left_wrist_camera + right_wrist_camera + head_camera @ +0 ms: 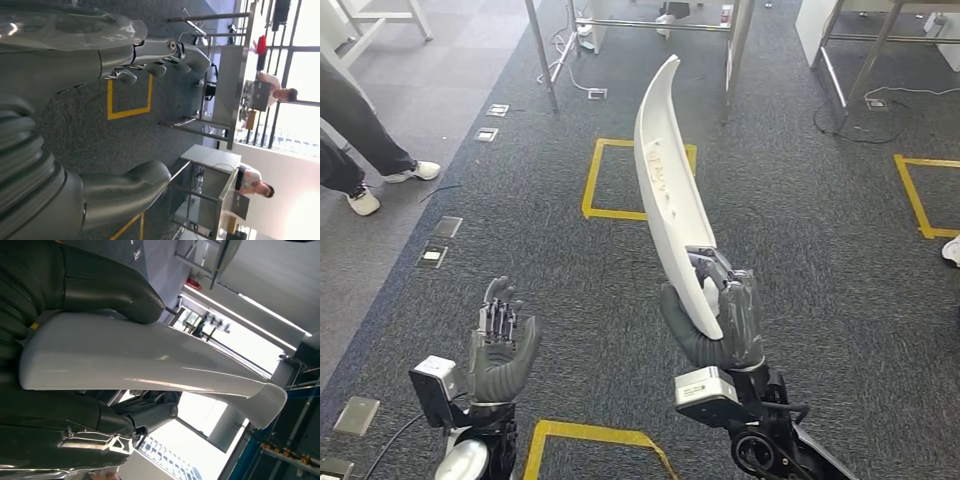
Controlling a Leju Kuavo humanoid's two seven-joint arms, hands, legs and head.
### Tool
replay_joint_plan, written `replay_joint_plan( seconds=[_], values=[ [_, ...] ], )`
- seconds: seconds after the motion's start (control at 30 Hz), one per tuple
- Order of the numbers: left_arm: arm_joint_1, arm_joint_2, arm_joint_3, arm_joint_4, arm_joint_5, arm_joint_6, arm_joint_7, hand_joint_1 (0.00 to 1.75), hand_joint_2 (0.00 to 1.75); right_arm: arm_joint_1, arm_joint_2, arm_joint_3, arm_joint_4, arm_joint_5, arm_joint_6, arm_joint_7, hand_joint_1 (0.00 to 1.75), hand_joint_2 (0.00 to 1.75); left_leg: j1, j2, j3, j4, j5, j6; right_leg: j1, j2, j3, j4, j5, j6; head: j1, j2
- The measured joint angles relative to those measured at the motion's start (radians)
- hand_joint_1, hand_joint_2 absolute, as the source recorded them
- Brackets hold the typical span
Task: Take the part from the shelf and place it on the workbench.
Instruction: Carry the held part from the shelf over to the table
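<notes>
From the head view, my right hand grips the part, a long, curved, glossy white shell, upright above the grey carpet. My left hand holds nothing, fingers apart. At my right wrist, the part lies between thumb and fingers.

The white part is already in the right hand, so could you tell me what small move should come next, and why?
Probably keep carrying it on toward the workbench. The right hand grips the white part at its lower end, upright over grey carpet, so nothing lies beneath it to set it on. The left hand holds nothing.
</notes>
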Motion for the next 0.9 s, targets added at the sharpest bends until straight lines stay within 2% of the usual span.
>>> replay_joint_plan(
  seconds=[0.03,0.17,0.37,0.9],
  values=[
    [0.000,0.000,0.000,0.000,0.000,0.000,0.000,0.00,1.75,0.000,0.000,0.001,0.000,0.000,0.000,0.000,1.75,1.75,0.000,-0.002,0.000,-0.001,-0.001,-0.006,0.000,-0.001,0.002,-0.002,-0.001,0.000,0.002,0.000],
    [0.001,0.002,0.000,0.000,0.001,0.003,-0.003,0.00,1.75,-0.002,0.000,0.003,0.000,0.000,0.000,-0.001,1.75,1.75,0.000,-0.003,0.000,0.000,-0.005,0.003,-0.001,-0.002,0.009,-0.014,-0.001,0.002,0.015,0.000],
    [0.003,0.006,0.000,-0.007,0.001,0.010,-0.004,0.00,1.75,-0.002,0.000,0.006,0.000,0.001,0.000,0.001,1.75,1.75,-0.001,-0.003,0.000,0.000,-0.006,0.006,-0.001,-0.002,0.011,-0.021,0.000,0.006,0.028,0.000],
    [0.003,0.007,0.000,-0.008,-0.002,0.010,-0.002,0.00,1.75,-0.001,0.000,0.007,0.000,0.005,0.000,0.009,1.75,1.75,0.000,-0.003,0.001,-0.001,-0.004,0.009,0.001,-0.002,0.011,-0.021,0.003,0.009,0.020,0.000]
  ],
)
